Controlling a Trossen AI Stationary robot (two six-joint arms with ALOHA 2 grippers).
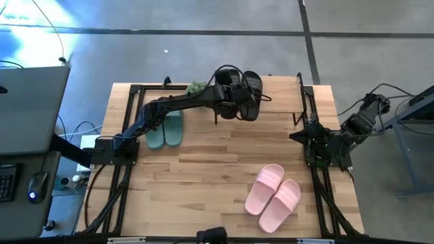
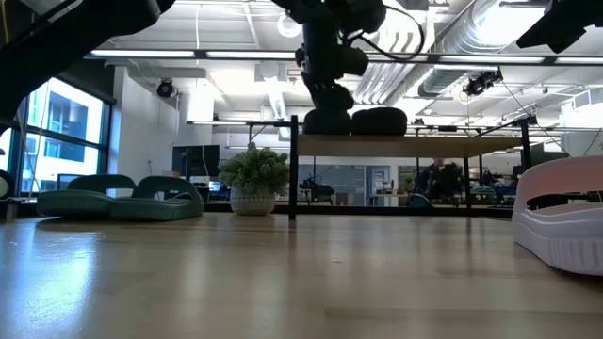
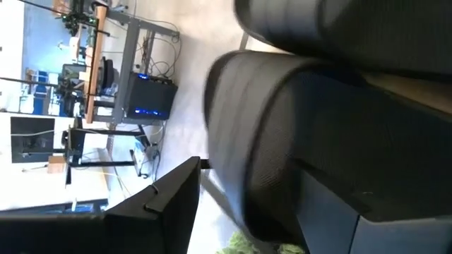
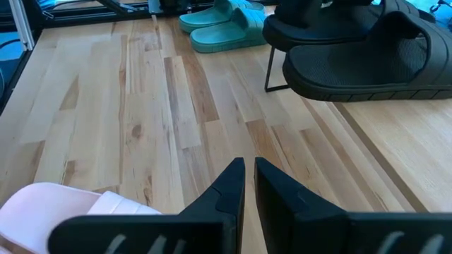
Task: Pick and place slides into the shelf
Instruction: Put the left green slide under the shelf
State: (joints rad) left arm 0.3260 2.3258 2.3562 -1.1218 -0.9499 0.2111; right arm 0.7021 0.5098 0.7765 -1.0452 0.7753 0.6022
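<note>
The black pair of slides (image 1: 243, 95) rests sole down on the shelf's wooden board (image 2: 424, 146) at the table's far middle. My left gripper (image 1: 232, 100) is right at the left black slide (image 2: 328, 121), reaching in from the table's left. It is open, with that slide (image 3: 296, 134) between its fingers. The teal-green pair (image 1: 167, 129) lies on the table at the far left. The pale pink pair (image 1: 274, 196) lies near the front right. My right gripper (image 4: 248, 173) is shut and holds nothing, by the table's right edge. My left gripper's fingers (image 3: 159, 208) stand wide apart on either side of the left black slide, slanting down from the table's left. I cannot tell whether they touch it. The slide sits flat on the shelf board beside its mate (image 2: 379, 121).
A small potted plant (image 2: 252, 179) stands at the far edge, between the teal pair and the shelf. A thin black shelf post (image 4: 272, 69) rises from the table by the black slides. Bare wood lies in the table's middle (image 1: 217, 163).
</note>
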